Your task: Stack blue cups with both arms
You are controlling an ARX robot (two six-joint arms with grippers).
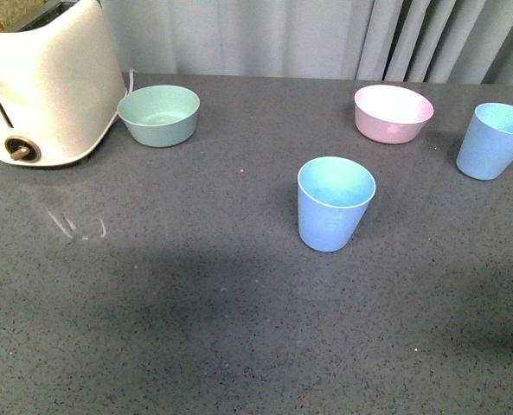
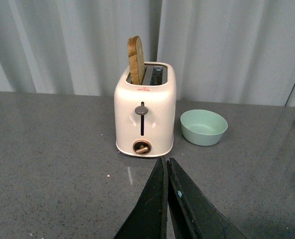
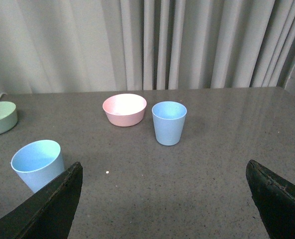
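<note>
light blue outside, paler aqua inside on the near cup (image 1: 334,207); same pair of shades on the far cup (image 1: 491,143). mint-green bowl (image 1: 159,115); pink bowl (image 1: 393,113), whitish within. cream toaster (image 1: 48,82) with grey lever (image 2: 142,110) and brass-brown knob (image 2: 142,148); brown toast (image 2: 136,59). dark grey table (image 1: 195,303), finely speckled. pale grey curtain (image 1: 282,35), striped by folds. black left gripper (image 2: 165,162) and right gripper (image 3: 164,163), scuffed pale at the edges.

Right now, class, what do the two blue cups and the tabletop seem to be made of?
Centre blue cup and right blue cup: probably matte plastic, given thin rims and dull, even colour. Tabletop: perhaps polished speckled stone or laminate; flecks and faint reflections show.
</note>
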